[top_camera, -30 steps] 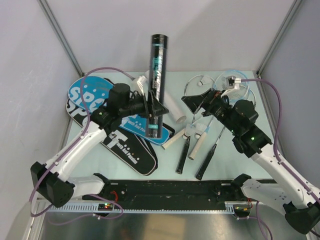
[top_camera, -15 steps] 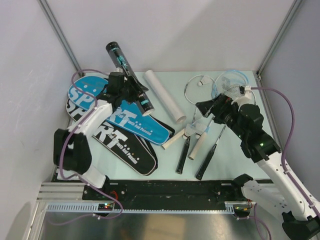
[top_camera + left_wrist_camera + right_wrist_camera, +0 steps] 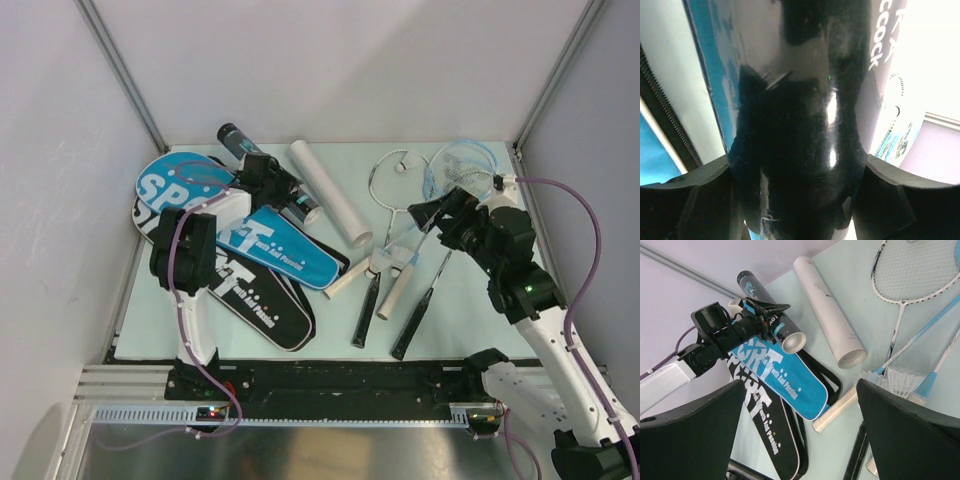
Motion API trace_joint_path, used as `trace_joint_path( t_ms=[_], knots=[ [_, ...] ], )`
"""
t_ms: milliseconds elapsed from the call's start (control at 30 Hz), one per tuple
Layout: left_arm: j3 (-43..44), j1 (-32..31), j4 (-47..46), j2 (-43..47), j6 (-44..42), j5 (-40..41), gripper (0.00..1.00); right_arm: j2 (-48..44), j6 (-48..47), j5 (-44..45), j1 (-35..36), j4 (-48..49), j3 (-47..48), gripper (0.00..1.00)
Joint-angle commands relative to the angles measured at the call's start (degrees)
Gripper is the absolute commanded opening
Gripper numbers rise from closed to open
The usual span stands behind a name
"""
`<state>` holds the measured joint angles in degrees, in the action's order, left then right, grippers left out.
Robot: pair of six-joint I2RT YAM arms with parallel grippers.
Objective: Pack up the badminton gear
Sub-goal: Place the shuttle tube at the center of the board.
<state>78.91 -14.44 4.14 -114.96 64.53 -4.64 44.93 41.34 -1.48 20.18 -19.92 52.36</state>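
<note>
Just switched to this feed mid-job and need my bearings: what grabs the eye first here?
The black tube, clamped in the left gripper and slanting over the blue SPORT bag at back left. Next, the white tube lying beside it, and to the right a jumble of rackets and shuttlecocks, with the open right gripper hovering above.

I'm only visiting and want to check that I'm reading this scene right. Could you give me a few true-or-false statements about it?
1. The left claw grips the black tube. True.
2. The right claw holds a racket. False: it is open and empty, above the rackets.
3. The blue SPORT bag lies on top of the black bag. True.
4. The white tube stands upright. False: it lies on its side.
</note>
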Motion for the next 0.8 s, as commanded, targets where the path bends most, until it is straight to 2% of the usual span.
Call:
trace_joint_path(
  t_ms=[0,67,133,200,500,767],
  knots=[
    [4.14,0.25,-5.84,-0.44,2.27,1.88,0.57,0.72,-1.94,-3.83,-2.17,0.11,0.03,0.99],
    [3.68,0.28,-5.77,-0.33,2.00,1.80,0.68,1.13,-1.96,-5.04,-2.83,0.31,0.03,1.00],
    [2.93,0.28,-5.78,0.29,1.58,1.65,0.89,1.44,-2.08,-6.02,-3.17,0.69,0.02,1.00],
    [2.19,0.26,-5.58,1.19,0.97,1.61,0.97,1.60,-2.04,-6.62,-3.32,1.01,0.02,1.00],
    [-2.83,0.21,-1.41,8.38,-1.90,2.54,1.00,1.71,-2.79,-7.13,-3.32,0.98,0.02,0.99],
    [-10.00,0.29,1.36,22.16,-11.39,6.28,1.00,5.74,-7.89,-7.49,-3.32,2.34,0.02,0.94]
  ],
)
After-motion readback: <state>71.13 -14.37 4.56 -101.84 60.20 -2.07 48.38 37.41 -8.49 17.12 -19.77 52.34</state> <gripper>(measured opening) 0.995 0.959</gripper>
